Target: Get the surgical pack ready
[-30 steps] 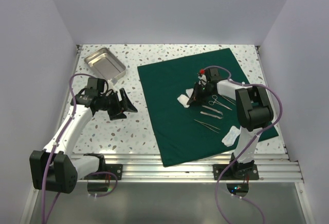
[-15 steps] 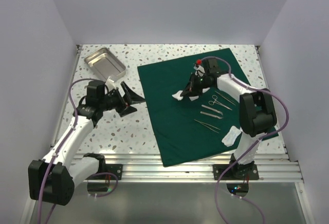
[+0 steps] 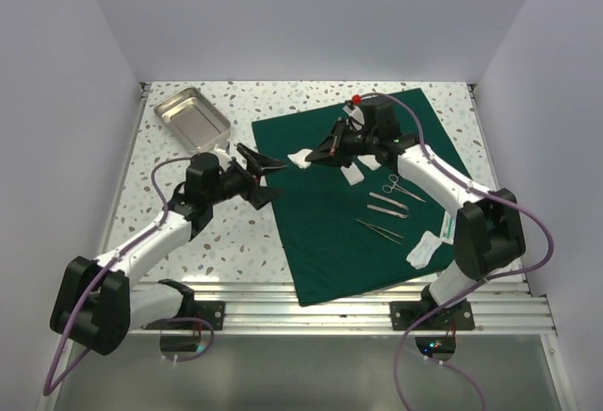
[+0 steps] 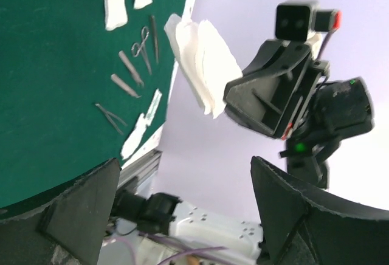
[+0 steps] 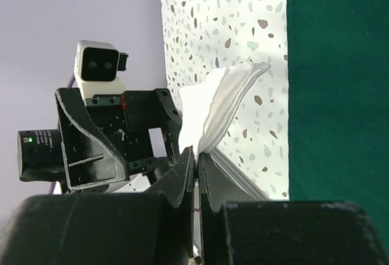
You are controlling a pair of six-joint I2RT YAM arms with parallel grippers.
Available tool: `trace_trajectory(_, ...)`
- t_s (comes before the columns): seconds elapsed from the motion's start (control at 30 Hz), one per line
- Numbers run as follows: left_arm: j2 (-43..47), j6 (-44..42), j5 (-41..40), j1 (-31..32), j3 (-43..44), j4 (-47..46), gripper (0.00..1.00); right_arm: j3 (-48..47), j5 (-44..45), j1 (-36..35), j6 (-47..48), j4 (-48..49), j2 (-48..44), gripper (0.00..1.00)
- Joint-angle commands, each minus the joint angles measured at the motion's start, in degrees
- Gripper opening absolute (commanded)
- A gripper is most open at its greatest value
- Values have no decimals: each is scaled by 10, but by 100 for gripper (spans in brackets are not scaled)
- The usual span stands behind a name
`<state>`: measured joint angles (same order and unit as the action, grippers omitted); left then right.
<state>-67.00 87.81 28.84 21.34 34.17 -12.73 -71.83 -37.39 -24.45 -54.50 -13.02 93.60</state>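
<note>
**Gauze pinched above the cloth's edge, second gripper open beside it**

A speckled white table between plain pale walls carries the work; the green cloth lies spread flat on it, set slightly askew. Several thin steel instruments rest on the cloth's right half; a loose piece of gauze lies just beyond them on the cloth; a small white packet sits near the cloth's near right corner; a steel tray stands well off its far left corner.

The right gripper hangs above the cloth's left edge, toward the far corner; its jaws are pinched tight on one edge of a gauze square, the rest of which fans out as a floppy fold. The left gripper is just off that same left edge, jaws spread wide and holding nothing; it faces the gauze square from close by, and the wrist views suggest a gap between them.

The cloth looks light, limp and matte; it should not slip in a pinch, but it has no stiffness and will sag and crease wherever it is unsupported. A corner or a free edge is the likely place to take it, probably the left side, which is bare; lifting the right side would likely tip or slide the instruments.
</note>
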Motion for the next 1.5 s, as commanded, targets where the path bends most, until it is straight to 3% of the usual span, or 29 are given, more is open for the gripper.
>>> trace_trajectory(0.0, -8, 77, -44, 12, 13, -53, 91, 22, -13, -3, -52, 43, -29, 0)
trace_trajectory(0.57, -90, 147, -51, 46, 36, -107, 82, 60, -6, -42, -76, 74, -67, 0)
trace_trajectory(0.8, -110, 160, -46, 46, 44, -127, 73, 76, -3, -46, -73, 72, -74, 0)
trace_trajectory(1.17, -122, 167, -31, 44, 30, -164, 42, 76, -7, -48, -74, 74, -67, 0)
trace_trajectory(1.27, -133, 153, -19, 39, 30, -175, 22, 76, -10, -48, -70, 67, -62, 0)
trace_trajectory(1.3, -138, 146, -12, 34, 32, -180, 7, 72, -13, -48, -68, 63, -57, 1)
trace_trajectory(1.33, -140, 136, -5, 29, 34, -178, 0, 58, -16, -49, -53, 56, -53, 23)
trace_trajectory(1.43, -146, 54, 24, -12, 62, -125, 0, -15, 6, -48, 47, -62, -38, 53)
trace_trajectory(1.47, -148, -12, 38, -40, 75, -106, 0, -36, 32, -47, 76, -136, -31, 72)
